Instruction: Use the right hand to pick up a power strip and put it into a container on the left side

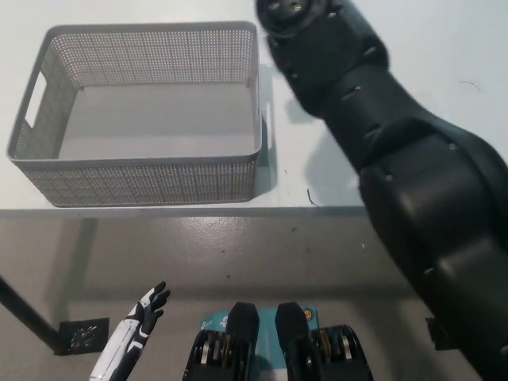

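No power strip shows anywhere in the head view. My black right arm [381, 135] reaches from the bottom right up across the table, and its end meets the top edge beside the far right corner of the grey mesh basket [135, 167]. The right hand itself lies beyond the picture's top edge. The basket stands on the left of the white table [452, 48] with nothing inside it. My white left hand [148, 306] rests low at the bottom left, below the table, fingers apart and holding nothing.
The table's front edge [159, 211] runs across the middle of the picture, with grey floor below it. A thin dark thread [310, 197] lies near that edge. My arm hides much of the table's right half.
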{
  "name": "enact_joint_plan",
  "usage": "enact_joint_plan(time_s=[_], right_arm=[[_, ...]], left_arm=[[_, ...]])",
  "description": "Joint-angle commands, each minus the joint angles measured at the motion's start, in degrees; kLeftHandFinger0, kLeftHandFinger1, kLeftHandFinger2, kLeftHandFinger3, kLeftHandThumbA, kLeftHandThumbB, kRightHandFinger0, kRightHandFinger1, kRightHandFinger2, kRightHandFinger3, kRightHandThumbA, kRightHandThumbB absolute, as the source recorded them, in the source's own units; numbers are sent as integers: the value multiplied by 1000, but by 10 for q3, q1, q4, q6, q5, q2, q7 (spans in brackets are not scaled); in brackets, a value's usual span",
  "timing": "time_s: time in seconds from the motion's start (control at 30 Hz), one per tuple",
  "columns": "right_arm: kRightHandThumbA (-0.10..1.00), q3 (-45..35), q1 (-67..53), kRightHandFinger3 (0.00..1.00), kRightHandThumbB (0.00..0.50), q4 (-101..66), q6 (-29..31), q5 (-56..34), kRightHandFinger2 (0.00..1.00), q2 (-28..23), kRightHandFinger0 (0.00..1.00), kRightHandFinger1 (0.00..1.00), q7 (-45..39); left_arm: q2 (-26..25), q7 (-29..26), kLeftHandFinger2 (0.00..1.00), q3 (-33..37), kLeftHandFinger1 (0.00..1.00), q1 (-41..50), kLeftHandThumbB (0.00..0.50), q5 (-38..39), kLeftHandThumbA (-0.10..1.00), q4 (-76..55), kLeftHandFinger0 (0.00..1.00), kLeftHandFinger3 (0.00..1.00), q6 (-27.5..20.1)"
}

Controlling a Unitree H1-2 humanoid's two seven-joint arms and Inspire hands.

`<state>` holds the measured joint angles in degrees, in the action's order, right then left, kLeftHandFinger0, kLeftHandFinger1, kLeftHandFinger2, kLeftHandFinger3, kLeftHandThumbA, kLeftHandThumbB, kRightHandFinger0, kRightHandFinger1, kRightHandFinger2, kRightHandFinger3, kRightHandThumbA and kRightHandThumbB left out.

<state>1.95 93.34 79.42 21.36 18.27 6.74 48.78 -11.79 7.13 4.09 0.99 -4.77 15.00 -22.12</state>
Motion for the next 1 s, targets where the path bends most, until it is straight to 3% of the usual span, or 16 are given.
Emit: enact_joint_plan(time_s=[0.0,0.07,0.13,0.2,0.23,0.33,0.43,0.5,0.6,0.63,0.67,0.7,0.73,0.77,0.87,0.97], right_arm=[[-100,17,87,458,92,-5,39,-1,303,28,0,0,7],[-100,22,78,602,95,0,49,-4,480,40,0,0,3],[-100,22,73,654,86,1,52,-10,524,45,0,0,-6],[-100,20,60,565,43,5,53,-20,486,55,0,1,-34],[-100,27,50,465,70,9,54,-13,427,60,0,0,-32],[-100,42,18,470,50,19,35,-6,410,78,0,0,-45],[-100,50,-5,474,95,27,1,-9,460,87,0,20,-76],[-100,76,-26,505,137,32,-23,10,572,86,0,98,-91],[-100,125,-56,725,109,40,-66,41,760,81,0,223,-129],[-100,147,-66,855,135,45,-113,51,855,77,36,319,-197],[-33,161,-69,986,168,47,-139,55,853,74,102,384,-239],[68,169,-69,901,172,49,-157,55,727,70,96,326,-275],[290,185,-69,1000,250,52,-184,66,824,66,378,555,-329],[399,204,-69,1000,310,57,-216,76,1000,60,748,935,-416],[390,225,-75,1000,384,60,-235,84,1000,52,1000,1000,-494],[526,252,-68,1000,426,60,-242,104,1000,45,1000,1000,-524]], left_arm=[[-14,16,986,9,1000,-12,172,-3,1000,-24,1000,1000,-25],[-13,20,984,13,1000,-17,163,0,1000,-20,1000,1000,-28],[-14,21,988,15,1000,-19,164,1,1000,-21,1000,1000,-26],[-15,23,995,17,1000,-23,167,0,1000,-21,1000,1000,-28],[-15,23,1000,18,1000,-25,173,1,1000,-21,1000,1000,-28],[-17,22,1000,20,1000,-27,191,-1,1000,-23,1000,1000,-27],[-18,24,1000,21,1000,-30,204,1,1000,-28,1000,1000,-21],[-18,26,1000,22,1000,-34,203,0,1000,-28,1000,1000,-22],[-20,25,995,23,1000,-37,194,-8,1000,-31,1000,1000,-21],[-20,25,990,24,1000,-40,174,-10,1000,-31,1000,1000,-25],[-20,25,980,24,1000,-40,167,-10,1000,-31,1000,1000,-26],[-20,26,979,24,1000,-42,167,-10,1000,-32,1000,1000,-24],[-20,28,977,25,1000,-43,184,-9,1000,-34,1000,1000,-20],[-20,29,974,25,1000,-44,194,-8,1000,-34,1000,1000,-18],[-20,31,973,27,1000,-47,188,-8,1000,-36,1000,1000,-15],[-22,31,973,29,1000,-54,170,-14,1000,-33,1000,1000,-19]])
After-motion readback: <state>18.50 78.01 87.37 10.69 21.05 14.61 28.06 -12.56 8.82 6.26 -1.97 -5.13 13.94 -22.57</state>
